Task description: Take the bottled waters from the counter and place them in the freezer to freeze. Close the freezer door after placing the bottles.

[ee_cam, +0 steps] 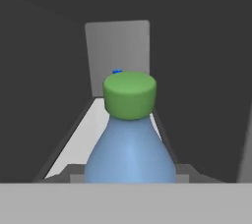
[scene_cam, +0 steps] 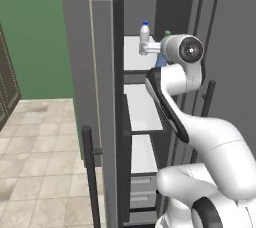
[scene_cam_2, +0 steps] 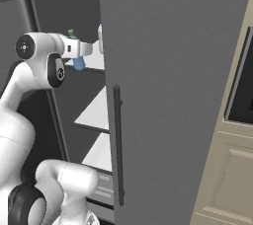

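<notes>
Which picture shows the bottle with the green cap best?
The hand view: the blue-tinted bottle with its green cap stands big and close in the middle, over the white shelf. In the left base view only a sliver of it peeks from behind the arm. In the right base view it is small and partly hidden.

You had nothing to read here; no text, label, brand, number or sign could be made out on any surface in your views.
</notes>
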### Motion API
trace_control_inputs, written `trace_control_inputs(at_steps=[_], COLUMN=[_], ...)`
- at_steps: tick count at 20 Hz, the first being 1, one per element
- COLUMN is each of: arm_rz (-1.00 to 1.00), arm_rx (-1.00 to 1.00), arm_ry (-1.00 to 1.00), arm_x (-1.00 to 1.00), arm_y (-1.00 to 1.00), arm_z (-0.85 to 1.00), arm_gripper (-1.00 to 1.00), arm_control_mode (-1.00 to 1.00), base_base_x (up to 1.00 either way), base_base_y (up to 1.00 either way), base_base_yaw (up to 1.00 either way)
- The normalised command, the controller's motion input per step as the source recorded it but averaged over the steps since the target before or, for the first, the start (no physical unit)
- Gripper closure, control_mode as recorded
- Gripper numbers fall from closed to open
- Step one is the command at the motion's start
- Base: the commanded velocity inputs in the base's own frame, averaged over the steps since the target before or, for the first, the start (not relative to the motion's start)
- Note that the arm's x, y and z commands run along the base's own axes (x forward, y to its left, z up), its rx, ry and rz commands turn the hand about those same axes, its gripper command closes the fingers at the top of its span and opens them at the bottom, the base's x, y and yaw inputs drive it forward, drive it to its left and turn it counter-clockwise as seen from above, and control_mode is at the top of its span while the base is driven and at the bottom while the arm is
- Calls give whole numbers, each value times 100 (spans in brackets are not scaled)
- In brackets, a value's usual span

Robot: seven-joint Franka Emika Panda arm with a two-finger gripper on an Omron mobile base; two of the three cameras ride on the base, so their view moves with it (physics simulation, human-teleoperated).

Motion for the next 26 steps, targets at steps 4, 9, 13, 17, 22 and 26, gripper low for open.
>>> trace_control_inputs(at_steps=[4,9,13,17,22,26], arm_rz=[0,0,0,0,0,0], arm_rx=[0,0,0,0,0,0], arm_ry=[0,0,0,0,0,0], arm_x=[38,31,21,19,19,15], arm_y=[0,0,0,0,0,0], arm_z=[-2,-11,-16,-13,-10,-17], arm_gripper=[100,100,100,100,100,100], arm_control_mode=[-100,-100,-100,-100,-100,-100], base_base_x=[0,0,0,0,0,0], base_base_y=[0,0,0,0,0,0], base_base_yaw=[0,0,0,0,0,0])
